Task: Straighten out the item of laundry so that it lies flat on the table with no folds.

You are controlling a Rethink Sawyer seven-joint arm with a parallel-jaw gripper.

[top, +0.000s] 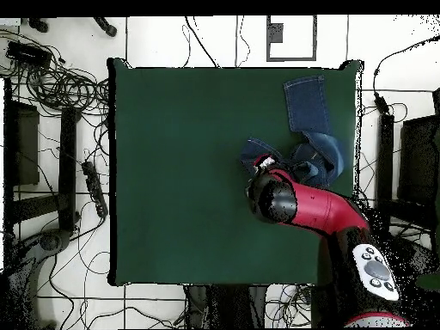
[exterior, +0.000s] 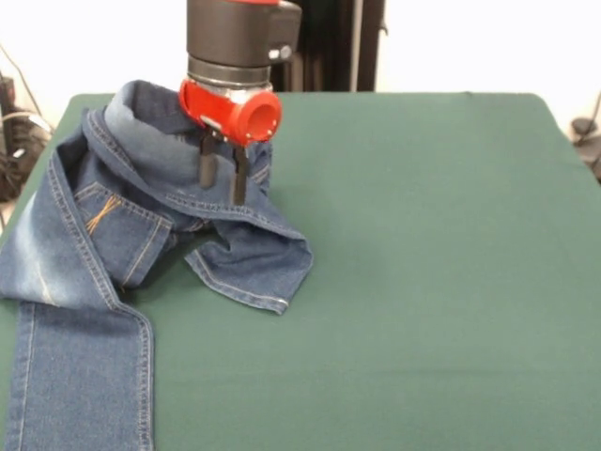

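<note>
The item of laundry [exterior: 103, 235] is a pair of blue jeans, bunched at the left of the table [exterior: 423, 235] in the front view. One leg runs toward the near edge, a folded flap points toward the middle, and the waistband stands up at the back. My gripper [exterior: 223, 191] hangs over the crumpled middle with its two black fingers [exterior: 206, 167] apart, their tips at the cloth, and it is open. Seen from overhead, the jeans [top: 308, 103] lie near the table's [top: 189, 172] right edge, partly under the red arm [top: 318, 210], which hides the gripper.
The green top stretches far beyond the jeans toward the right in the front view. Tangled cables [top: 60, 86] and dark stands lie on the floor around the table. A black post [exterior: 338, 42] rises behind the far edge.
</note>
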